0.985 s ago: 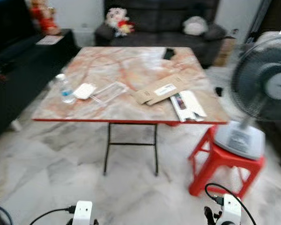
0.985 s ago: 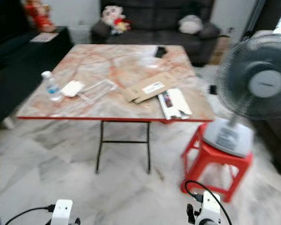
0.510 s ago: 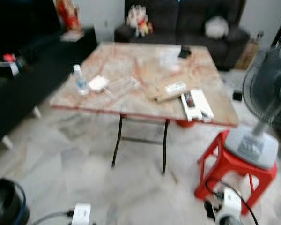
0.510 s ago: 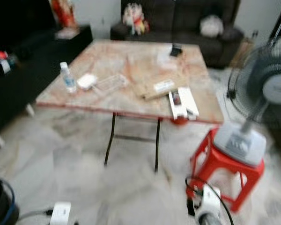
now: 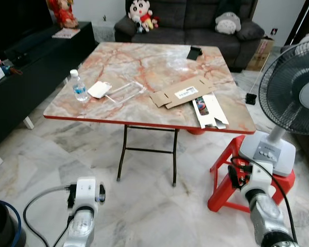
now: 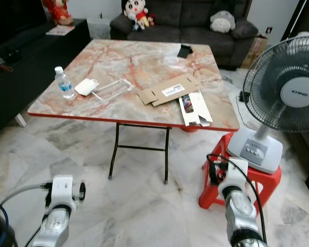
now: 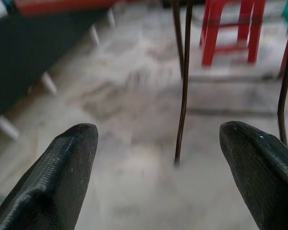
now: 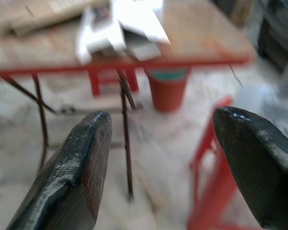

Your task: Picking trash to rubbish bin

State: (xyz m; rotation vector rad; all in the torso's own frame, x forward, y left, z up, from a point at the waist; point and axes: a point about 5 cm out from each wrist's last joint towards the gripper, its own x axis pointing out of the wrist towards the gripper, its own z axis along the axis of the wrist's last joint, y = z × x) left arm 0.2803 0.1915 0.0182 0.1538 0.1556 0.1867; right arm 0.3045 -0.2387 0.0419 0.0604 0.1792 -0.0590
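On the marble-patterned folding table point(image 5: 144, 62) lie a flattened cardboard piece point(image 5: 181, 93), a torn white box point(image 5: 208, 110), a clear plastic tray point(image 5: 124, 92) and a white packet point(image 5: 99, 89). A small water bottle point(image 5: 79, 86) stands by the table's left edge. A black rubbish bin point(image 5: 0, 226) with a blue rim sits on the floor at the lower left. Both arms are low in front of the table, the left arm point(image 5: 83, 206) and the right arm point(image 5: 260, 198). My left gripper point(image 7: 158, 136) is open over the floor, holding nothing. My right gripper point(image 8: 161, 122) is open too, pointing at the table's near right corner.
A standing fan point(image 5: 293, 98) rests on a red stool point(image 5: 237, 175) right of the table, close to my right arm. A dark sofa point(image 5: 185, 20) with plush toys is behind, a black cabinet point(image 5: 26, 67) on the left. A black phone point(image 5: 194, 52) lies at the table's far side.
The camera has swung and steadied, so the blur is gone. The bin has come into view at the lower left, and both arms reach further up into the picture.
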